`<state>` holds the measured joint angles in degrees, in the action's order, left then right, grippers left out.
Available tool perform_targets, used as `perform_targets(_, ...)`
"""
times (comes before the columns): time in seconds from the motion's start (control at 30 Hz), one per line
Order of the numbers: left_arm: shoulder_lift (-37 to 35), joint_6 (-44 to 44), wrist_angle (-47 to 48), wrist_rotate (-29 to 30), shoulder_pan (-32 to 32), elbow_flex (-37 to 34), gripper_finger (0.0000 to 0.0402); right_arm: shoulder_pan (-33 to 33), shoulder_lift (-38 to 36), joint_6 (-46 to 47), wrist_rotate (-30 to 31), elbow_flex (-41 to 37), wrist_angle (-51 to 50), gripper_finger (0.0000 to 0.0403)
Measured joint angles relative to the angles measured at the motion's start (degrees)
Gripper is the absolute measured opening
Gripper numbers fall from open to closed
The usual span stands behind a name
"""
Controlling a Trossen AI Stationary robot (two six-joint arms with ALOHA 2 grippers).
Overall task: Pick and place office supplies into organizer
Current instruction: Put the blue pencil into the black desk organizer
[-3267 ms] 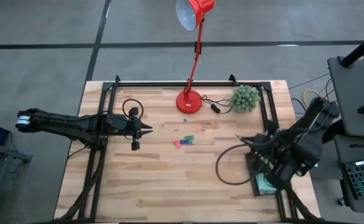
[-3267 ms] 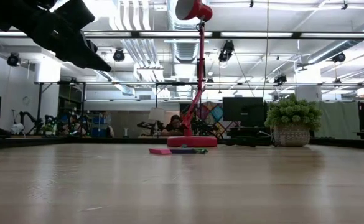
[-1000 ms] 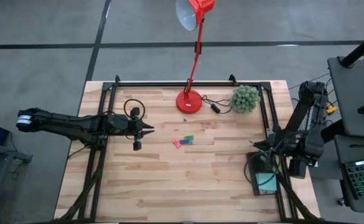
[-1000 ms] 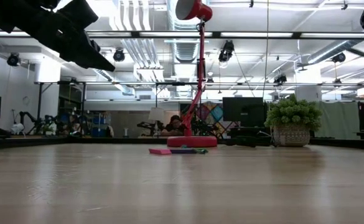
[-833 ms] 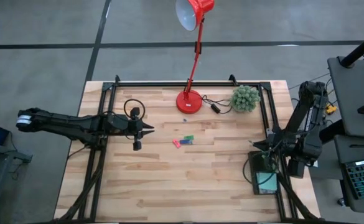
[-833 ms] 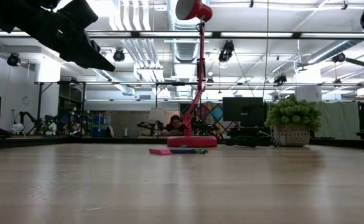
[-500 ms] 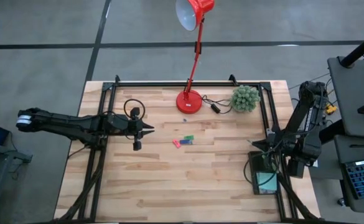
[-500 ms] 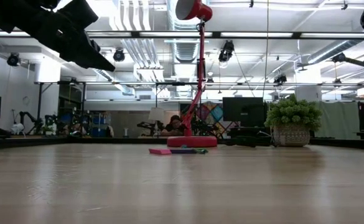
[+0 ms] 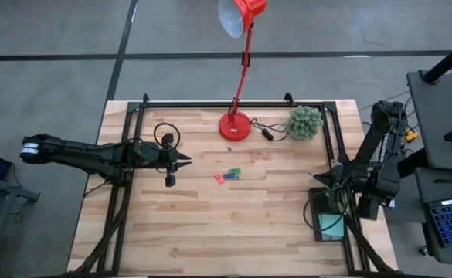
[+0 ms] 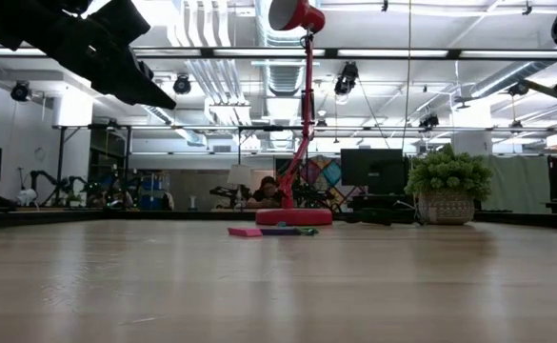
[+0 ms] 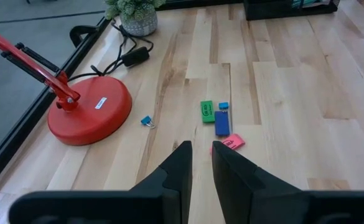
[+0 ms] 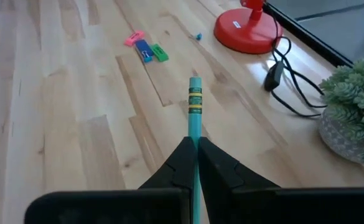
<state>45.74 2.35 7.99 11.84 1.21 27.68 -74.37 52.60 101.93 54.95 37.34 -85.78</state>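
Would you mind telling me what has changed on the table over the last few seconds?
The right arm came down and drew back toward the table's right edge, uncovering the organizer; its right gripper is shut on a teal pencil. The left gripper, the small coloured pieces, the lamp and the plant stayed put.

Wooden table (image 9: 210, 224), red lamp base (image 9: 235, 125), potted plant (image 9: 305, 121), small coloured pieces (image 9: 227, 175), organizer (image 9: 330, 222)
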Motion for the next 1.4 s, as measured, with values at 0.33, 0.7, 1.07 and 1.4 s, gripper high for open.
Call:
perform_targets(0.33, 0.0, 0.0, 0.0, 0.0, 0.0, 0.0, 0.0048, 0.0, 0.0, -0.7, -3.4, 1.3, 0.0, 0.001)
perform_targets(0.7, 3.1, -0.4, -0.3, -0.8, 0.0, 0.0, 0.0048, 0.0, 0.0, -1.6, -5.0, 2.5, -0.3, 0.0009)
perform_targets(1.07, 4.9, 1.3, -3.7, -0.8, 0.0, 0.6, 0.0048, 0.0, 0.0, -1.0, -7.4, 2.5, 0.0, 0.0009)
perform_targets(1.4, 4.9, 1.6, -4.8, -0.7, 0.0, 0.6, 0.0048, 0.0, 0.0, 1.0, -0.6, 3.6, 1.8, 0.003)
